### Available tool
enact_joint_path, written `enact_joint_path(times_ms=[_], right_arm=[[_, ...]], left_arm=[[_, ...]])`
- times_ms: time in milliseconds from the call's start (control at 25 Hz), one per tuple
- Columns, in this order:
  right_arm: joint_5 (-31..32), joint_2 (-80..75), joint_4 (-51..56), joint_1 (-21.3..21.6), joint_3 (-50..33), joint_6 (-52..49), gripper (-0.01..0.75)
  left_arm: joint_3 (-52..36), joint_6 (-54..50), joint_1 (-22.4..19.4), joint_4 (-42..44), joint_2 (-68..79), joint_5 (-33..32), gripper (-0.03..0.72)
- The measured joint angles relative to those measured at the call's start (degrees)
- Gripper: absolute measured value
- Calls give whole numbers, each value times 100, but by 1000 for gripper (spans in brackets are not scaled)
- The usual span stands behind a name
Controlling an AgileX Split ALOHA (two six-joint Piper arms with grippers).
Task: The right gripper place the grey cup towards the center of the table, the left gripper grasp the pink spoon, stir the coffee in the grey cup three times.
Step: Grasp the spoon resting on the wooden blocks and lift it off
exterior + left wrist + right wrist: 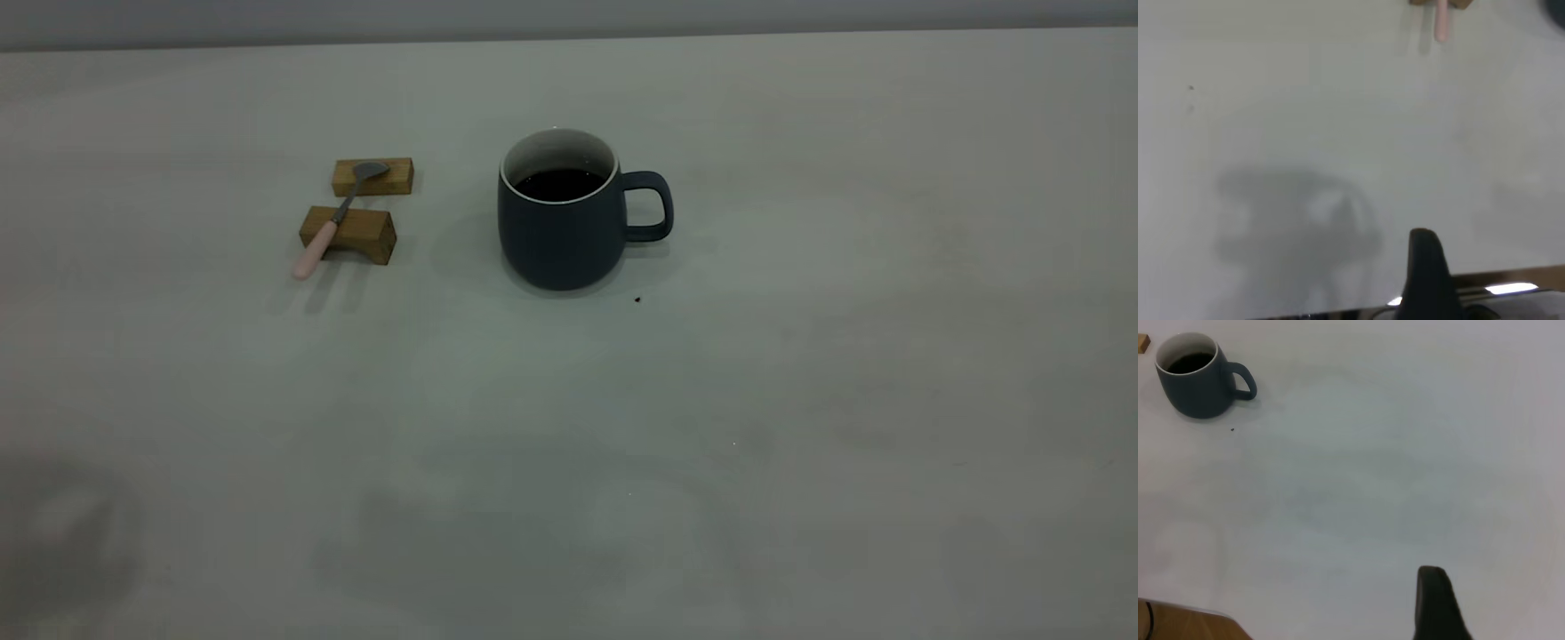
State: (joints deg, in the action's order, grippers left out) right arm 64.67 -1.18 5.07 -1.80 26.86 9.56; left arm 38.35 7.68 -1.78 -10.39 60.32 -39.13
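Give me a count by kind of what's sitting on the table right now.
Grey cup with coffee: 1
Pink spoon: 1
Wooden blocks, holding the spoon: 2
Total: 4 items

The bench (800, 400) is a pale, matt, smooth surface that takes only soft shadows. Near the centre of the exterior view, the grey cup (560, 236) has a matt slate outside and a smoother white lining; the coffee (562, 184) in it looks dark and faintly glossy. At upper left, two wooden blocks (348, 233) show brown grain. Across them lies the pink spoon (336, 218), with a smooth pale handle and dull grey metal bowl.
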Motion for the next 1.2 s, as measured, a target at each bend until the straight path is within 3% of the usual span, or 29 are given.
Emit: enact_joint_path(times_ms=[320, 680, 960, 1200], right_arm=[[0, 0, 0, 0, 0, 0, 491], [0, 0, 0, 0, 0, 0, 491], [0, 0, 0, 0, 0, 0, 491], [0, 0, 0, 0, 0, 0, 491]], left_arm=[[1389, -109, 530, -6, 2895, 848, 583], [2942, -633, 1152, -6, 5370, 1247, 583], [3985, -818, 1265, -6, 6652, 1275, 579], [4212, -825, 1265, -6, 7129, 1281, 567]])
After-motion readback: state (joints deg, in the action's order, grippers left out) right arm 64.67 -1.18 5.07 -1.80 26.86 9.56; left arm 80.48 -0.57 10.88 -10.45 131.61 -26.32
